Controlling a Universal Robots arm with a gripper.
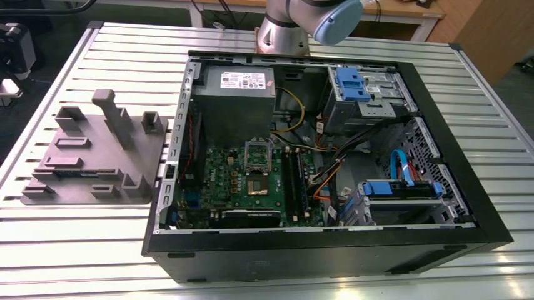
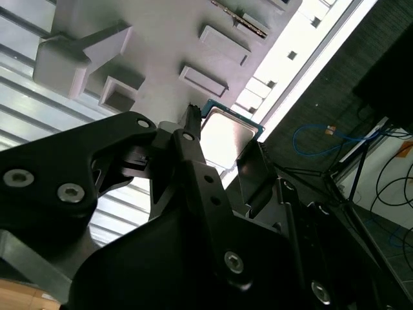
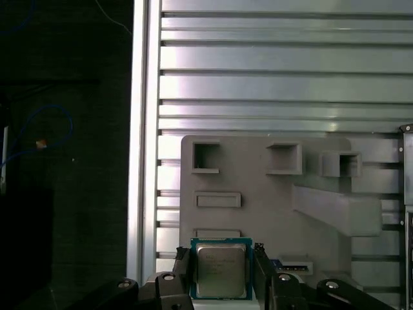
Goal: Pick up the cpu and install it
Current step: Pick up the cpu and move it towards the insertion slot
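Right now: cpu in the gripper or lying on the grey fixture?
In the gripper. Both wrist views show the cpu pinched between its two fingers, the grey fixture behind it.

Silver table (image 1: 92,250) with long grooves, two things on top.
Flat grey plate (image 1: 84,159) with blocks and little pockets, lying toward the exterior view's left, close to the table's edge. Big black computer box (image 1: 334,253), open on top, lying just beside the plate toward the exterior view's right and covering much of the table. Same grey plate flat on the grooved top in both wrist views.
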